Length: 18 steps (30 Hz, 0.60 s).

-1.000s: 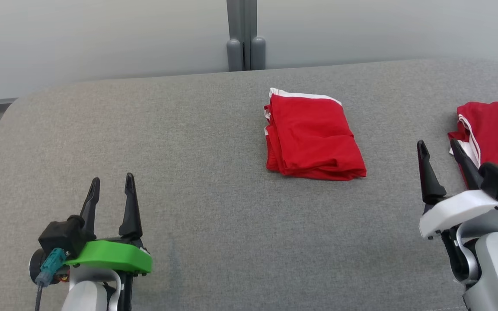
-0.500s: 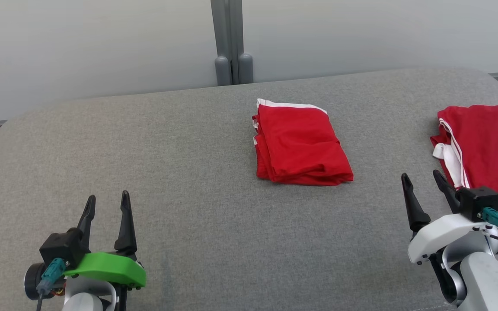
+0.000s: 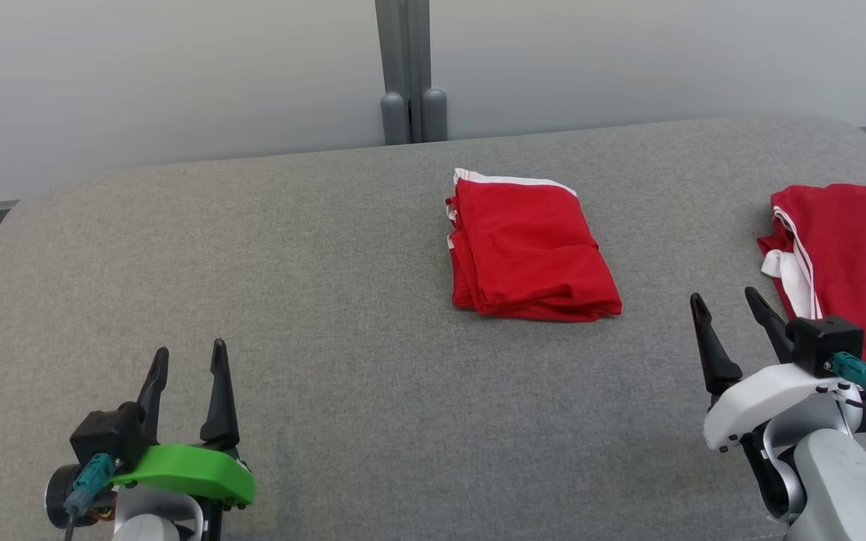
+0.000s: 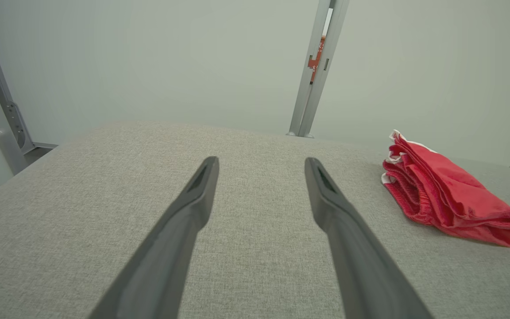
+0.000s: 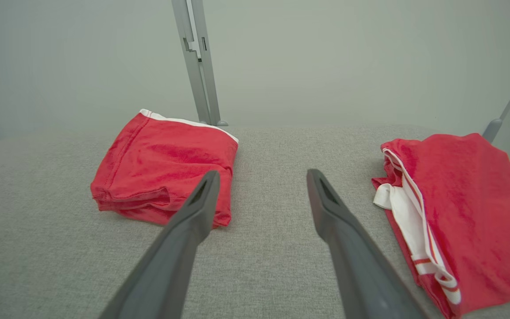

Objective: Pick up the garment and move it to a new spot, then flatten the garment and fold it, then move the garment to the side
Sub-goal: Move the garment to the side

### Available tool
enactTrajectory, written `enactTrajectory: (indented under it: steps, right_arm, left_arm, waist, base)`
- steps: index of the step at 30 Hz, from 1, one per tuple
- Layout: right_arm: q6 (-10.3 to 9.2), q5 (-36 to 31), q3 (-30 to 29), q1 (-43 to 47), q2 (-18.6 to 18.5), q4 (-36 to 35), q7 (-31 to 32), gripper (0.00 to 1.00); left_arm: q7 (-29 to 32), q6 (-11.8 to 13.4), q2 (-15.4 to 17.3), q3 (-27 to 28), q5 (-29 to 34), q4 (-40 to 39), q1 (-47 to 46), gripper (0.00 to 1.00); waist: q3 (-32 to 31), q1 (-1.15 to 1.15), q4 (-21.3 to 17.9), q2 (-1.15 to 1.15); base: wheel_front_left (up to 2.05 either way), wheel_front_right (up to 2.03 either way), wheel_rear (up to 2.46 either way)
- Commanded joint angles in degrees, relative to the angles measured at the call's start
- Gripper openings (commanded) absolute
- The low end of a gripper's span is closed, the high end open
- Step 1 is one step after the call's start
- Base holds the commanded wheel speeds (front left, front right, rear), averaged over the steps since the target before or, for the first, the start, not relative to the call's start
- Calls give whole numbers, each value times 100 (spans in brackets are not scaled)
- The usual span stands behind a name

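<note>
Holds left gripper above the near left of the grey cushion, jaws spread wide, empty. Holds right gripper at the near right, jaws likewise released, empty, near a second red garment with white trim at the right edge. Faces folded red garment lying mid-cushion toward the far side, touched by neither gripper.

Two red garments, a folded garment ahead and left of the right hand and a looser garment just beyond it on its right; two hands, counting the left hand; one grey worktop; one post.
</note>
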Motion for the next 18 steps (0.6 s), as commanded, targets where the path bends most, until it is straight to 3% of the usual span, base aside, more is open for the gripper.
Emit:
enactTrajectory:
  steps: [1,12,18]
  right_arm:
    - [0,45,-17,-54,-23,17,-36,100]
    - [0,63,-94,-193,32,103,143,100]
    - [0,337,-88,-808,-8,328,906,100]
  left_arm:
    - [-15,14,22,4,-38,7,52,100]
    - [-15,43,22,-130,-100,-25,-26,100]
    - [-15,57,23,-246,-135,-128,-221,100]
  waist:
    - [13,0,26,0]
    - [134,0,123,0]
    - [396,0,259,0]
  base:
    - [0,0,0]
    - [0,0,0]
    - [0,0,0]
